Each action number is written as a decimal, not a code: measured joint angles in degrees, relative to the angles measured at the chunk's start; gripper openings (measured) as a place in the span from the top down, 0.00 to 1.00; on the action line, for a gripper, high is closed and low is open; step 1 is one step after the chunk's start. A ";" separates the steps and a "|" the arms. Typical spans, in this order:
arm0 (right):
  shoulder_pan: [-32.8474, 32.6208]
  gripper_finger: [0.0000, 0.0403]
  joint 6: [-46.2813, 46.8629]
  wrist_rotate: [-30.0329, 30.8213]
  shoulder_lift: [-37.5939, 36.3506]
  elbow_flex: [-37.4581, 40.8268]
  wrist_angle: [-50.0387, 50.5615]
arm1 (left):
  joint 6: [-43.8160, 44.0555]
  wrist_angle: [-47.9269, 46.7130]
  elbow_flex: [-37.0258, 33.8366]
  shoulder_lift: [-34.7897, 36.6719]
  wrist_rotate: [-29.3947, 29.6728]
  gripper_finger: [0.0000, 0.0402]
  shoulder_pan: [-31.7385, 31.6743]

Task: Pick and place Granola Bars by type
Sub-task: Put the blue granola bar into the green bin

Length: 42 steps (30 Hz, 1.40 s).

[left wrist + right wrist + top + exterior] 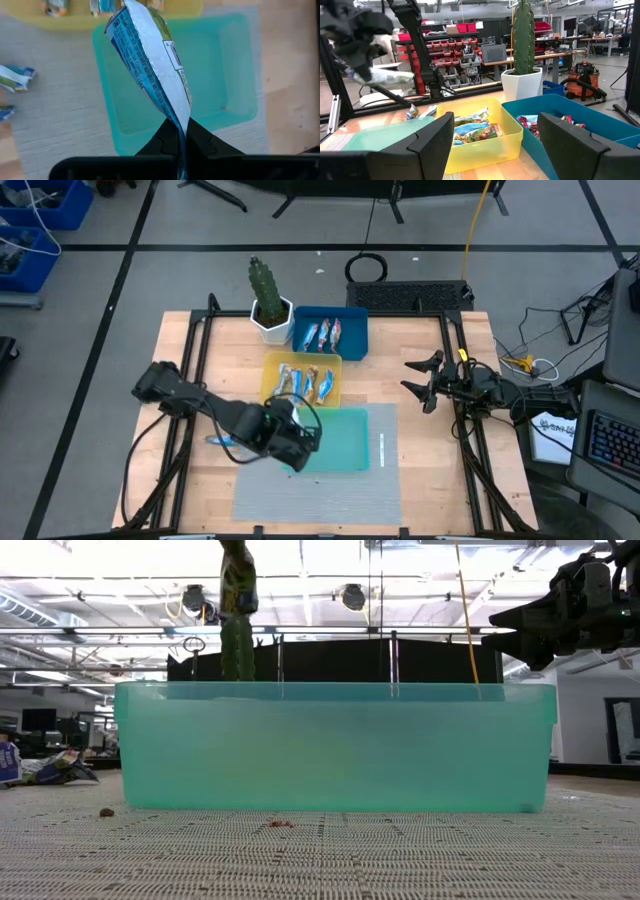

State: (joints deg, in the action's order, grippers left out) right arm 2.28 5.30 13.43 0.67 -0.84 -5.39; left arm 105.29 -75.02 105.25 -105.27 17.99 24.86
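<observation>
Wooden table (420, 470), with a grey ribbed mat (300, 500) at the near edge. Around it a workshop: shelves of red bins (455, 45) and a shop vacuum (582, 80) beyond the far side, cables on the floor.

Three trays in a row from the far edge toward the mat: blue tray (355, 340), yellow tray (270, 380), teal tray (350, 442). A potted cactus (268, 300) stands just beside the blue tray.

Left gripper (181, 137) hangs over the teal tray's left edge, fingers (162, 145) clenched on one end of a bar (150, 65). The bar, with a silver and blue wrapper, sticks out ahead of the fingers, over the tray's inside, tilted, not touching the tray.

Other bars: a few in the blue tray (325, 333), several in the yellow tray (305, 382), two loose on the mat (15, 80) left of the teal tray.

Right gripper (420, 380) waits at the table's right side, well apart from the trays, fingers spread wide, nothing between them.
</observation>
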 joint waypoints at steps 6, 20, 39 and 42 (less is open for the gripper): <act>-0.01 0.31 0.00 0.00 0.00 -0.02 0.00 | 1.26 3.02 0.00 -4.23 -1.44 0.98 1.61; 0.00 0.31 0.00 0.00 0.00 -0.02 0.00 | -3.88 1.70 -0.87 -11.05 -1.33 0.98 1.70; -0.02 0.31 0.00 0.00 0.00 -0.02 0.00 | -4.51 9.10 -10.54 -13.42 -1.60 0.98 0.95; -0.02 0.31 -0.02 0.00 -0.02 -0.02 0.00 | -4.87 10.83 -11.77 -13.41 -1.25 0.98 0.08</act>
State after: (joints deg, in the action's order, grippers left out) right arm 2.27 5.28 13.43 0.65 -0.86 -5.39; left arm 100.42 -64.19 93.48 -118.68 16.74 24.94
